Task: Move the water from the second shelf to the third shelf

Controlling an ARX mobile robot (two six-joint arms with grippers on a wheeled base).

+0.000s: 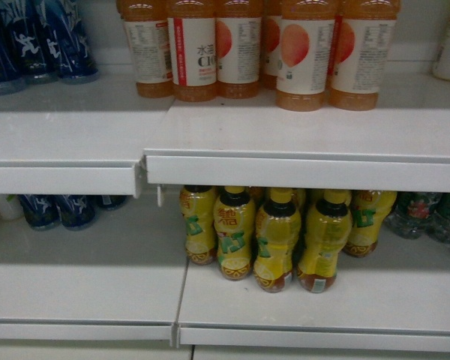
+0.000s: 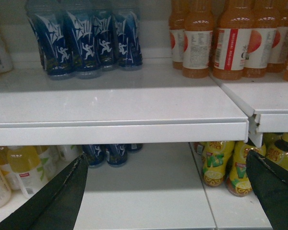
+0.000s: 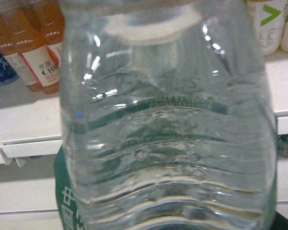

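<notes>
Water bottle [image 3: 168, 139], one, filling right-wrist view

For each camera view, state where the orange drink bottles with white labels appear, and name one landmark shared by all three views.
Head: orange drink bottles stand at top centre to right, on the upper shelf.
Left wrist: they stand at upper right.
Right wrist: they show at upper left, behind the water bottle.
Shared landmark: the stepped joint between shelf boards.
</notes>
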